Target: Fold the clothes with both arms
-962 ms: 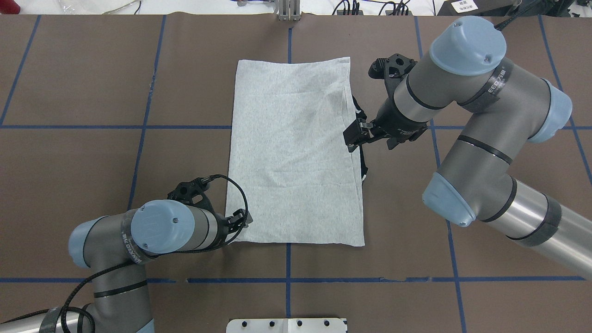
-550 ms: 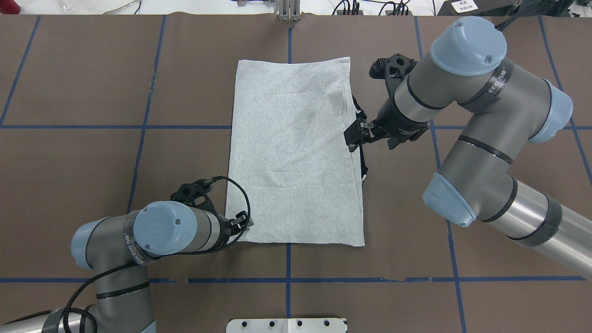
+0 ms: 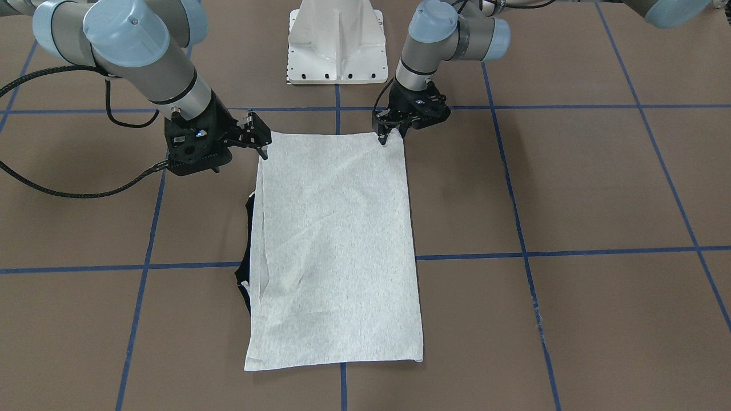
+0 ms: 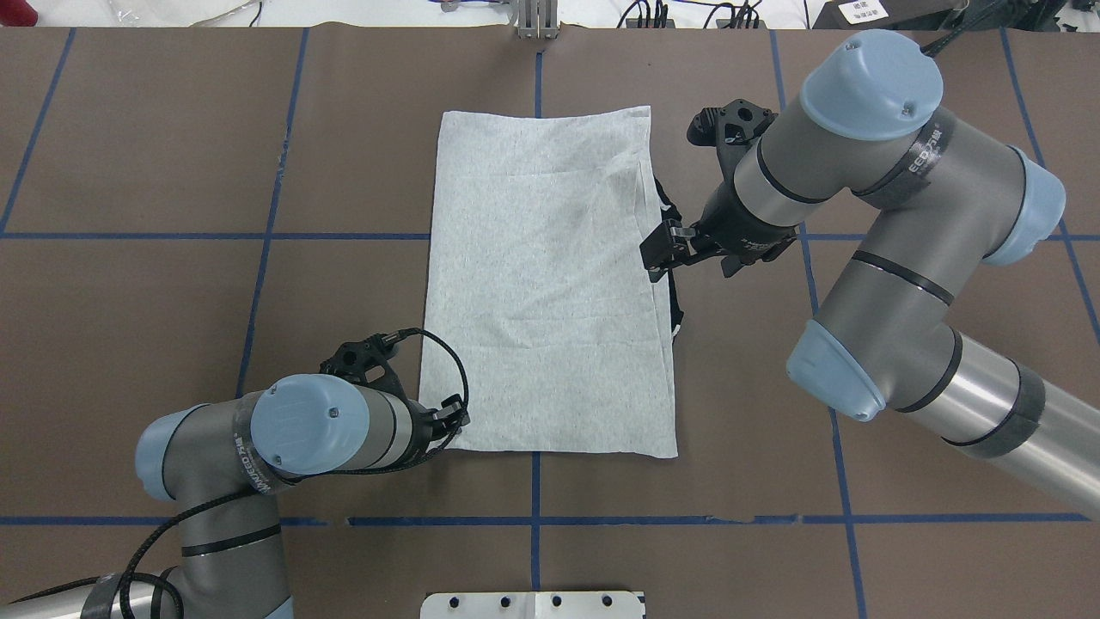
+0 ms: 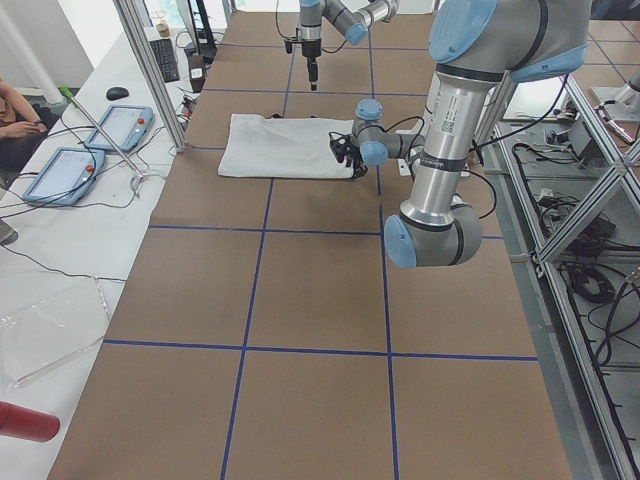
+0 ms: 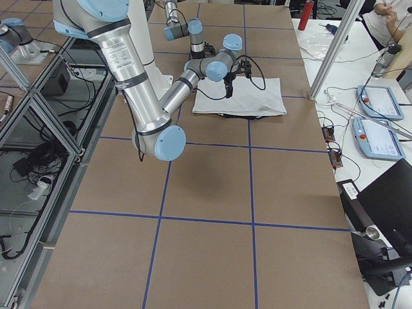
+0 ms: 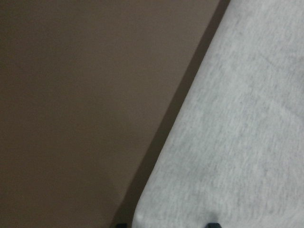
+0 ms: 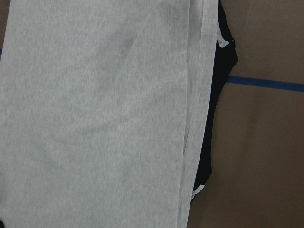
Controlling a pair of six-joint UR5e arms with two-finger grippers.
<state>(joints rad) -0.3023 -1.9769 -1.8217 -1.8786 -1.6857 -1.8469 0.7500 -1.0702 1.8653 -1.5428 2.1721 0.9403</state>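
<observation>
Front view: the folded T-shirt (image 3: pixel 337 245) lies flat on the table (image 3: pixel 571 188), one short edge towards the robot's side; the left gripper (image 3: pixel 391 136) stands at a corner of that edge. Overhead: the right gripper (image 4: pixel 657 255) hangs above the shirt's long edge, jaws apart. Left wrist: that corner sits between parted fingertips (image 7: pixel 213 224). Right wrist: the black collar (image 8: pixel 219 95) peeks out.

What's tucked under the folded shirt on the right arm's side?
A black fabric strip with white trim pokes out from under the grey T-shirt along that edge. How far it runs underneath is hidden by the top layer.
</observation>
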